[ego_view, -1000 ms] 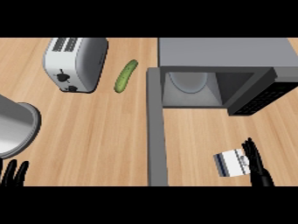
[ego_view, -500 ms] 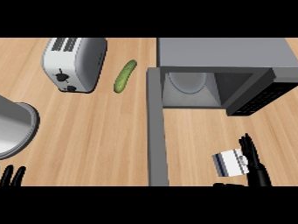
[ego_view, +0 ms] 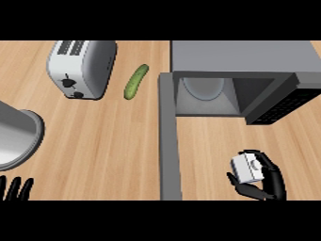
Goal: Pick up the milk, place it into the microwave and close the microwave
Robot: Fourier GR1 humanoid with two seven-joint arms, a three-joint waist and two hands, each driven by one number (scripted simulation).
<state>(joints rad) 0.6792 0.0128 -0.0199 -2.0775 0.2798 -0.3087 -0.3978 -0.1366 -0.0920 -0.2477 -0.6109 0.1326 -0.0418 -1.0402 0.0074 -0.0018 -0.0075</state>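
We see our right hand [ego_view: 274,181] curled round the milk [ego_view: 244,169], the open microwave [ego_view: 246,56] just ahead-left; left hand [ego_view: 6,188] rests open, well apart

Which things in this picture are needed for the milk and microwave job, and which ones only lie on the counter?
For the job:
milk, with the right hand curled round it
microwave, its door open

Only lying about:
toaster
cucumber
metal pot
The left hand rests open at the lower left.
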